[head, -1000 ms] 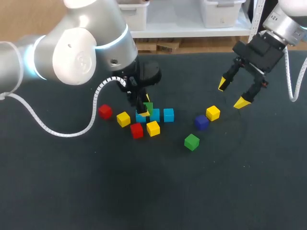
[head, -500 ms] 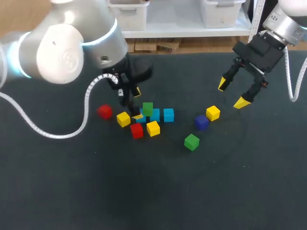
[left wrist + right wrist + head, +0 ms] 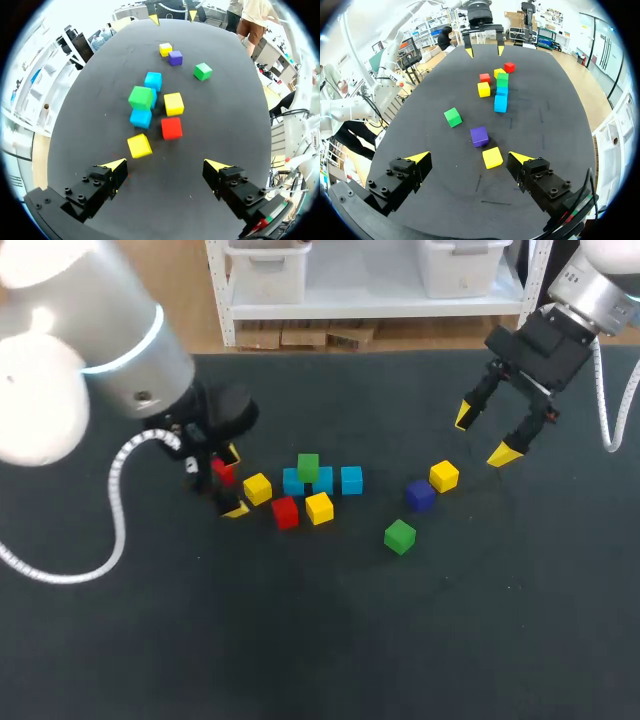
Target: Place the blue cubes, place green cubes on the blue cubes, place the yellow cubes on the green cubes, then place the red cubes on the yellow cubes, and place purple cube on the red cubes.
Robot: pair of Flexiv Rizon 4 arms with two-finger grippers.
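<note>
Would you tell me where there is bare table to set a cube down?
The near side of the table, in front of the loose green cube and the front red cube, is bare. A narrower gap lies between the end blue cube and the purple cube. The cluster from the left gripper to the blue cubes is crowded.

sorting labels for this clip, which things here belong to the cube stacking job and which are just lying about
Belong to the job:
blue cubes
stacked green cube
loose green cube
yellow cubes
red cubes
purple cube

Just lying about:
nothing that I can see; besides the cubes there is only the black table
</note>
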